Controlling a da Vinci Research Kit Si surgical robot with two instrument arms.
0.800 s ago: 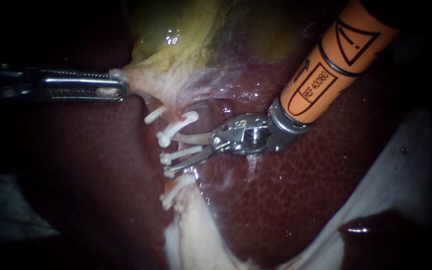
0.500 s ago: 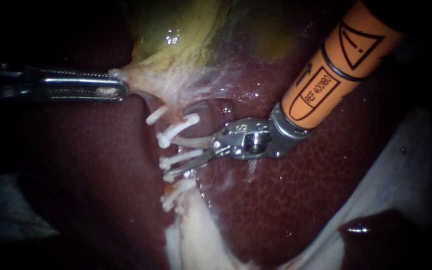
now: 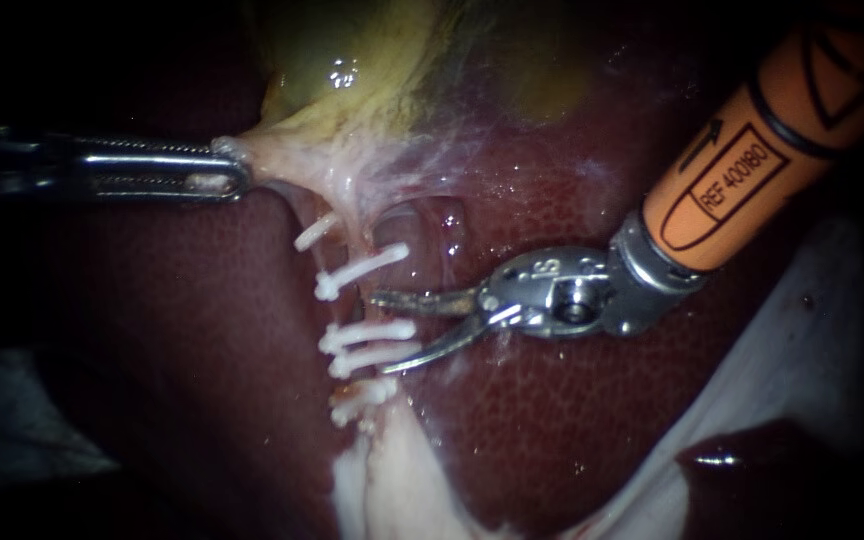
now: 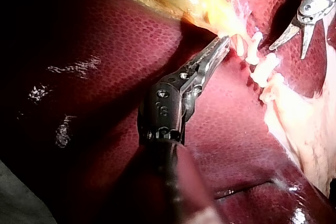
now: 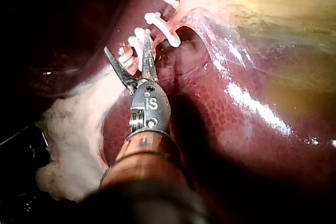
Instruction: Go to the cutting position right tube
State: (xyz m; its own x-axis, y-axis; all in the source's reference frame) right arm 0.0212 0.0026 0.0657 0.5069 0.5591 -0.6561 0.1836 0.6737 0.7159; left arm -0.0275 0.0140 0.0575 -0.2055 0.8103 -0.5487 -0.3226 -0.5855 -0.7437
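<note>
The clipped tube [image 3: 349, 240] sits just off the endoscope view's centre toward 9 o'clock. Its long axis runs from the gallbladder [image 3: 372, 70] at 12 o'clock down toward pale tissue at 6 o'clock. White clips [image 3: 362, 268] cross it, their own length lying roughly 9 to 3 o'clock. Between the middle clips I cannot make out the tube itself.

My right instrument [image 3: 380, 333] comes in from 2 o'clock over the liver [image 3: 552, 420], its two curved blades parted and pointing toward 9 o'clock. The free ends of the two middle clips lie in the gap between the blades; I cannot tell whether they touch.

Half a second ago those blades reached in among the clips, astride the tube. Now the tips have drawn back toward 3 o'clock and stand at the clips' ends.

My left instrument [image 3: 232, 180], entering from 9 o'clock, is clenched on the gallbladder's pale lower edge, as before.
</note>
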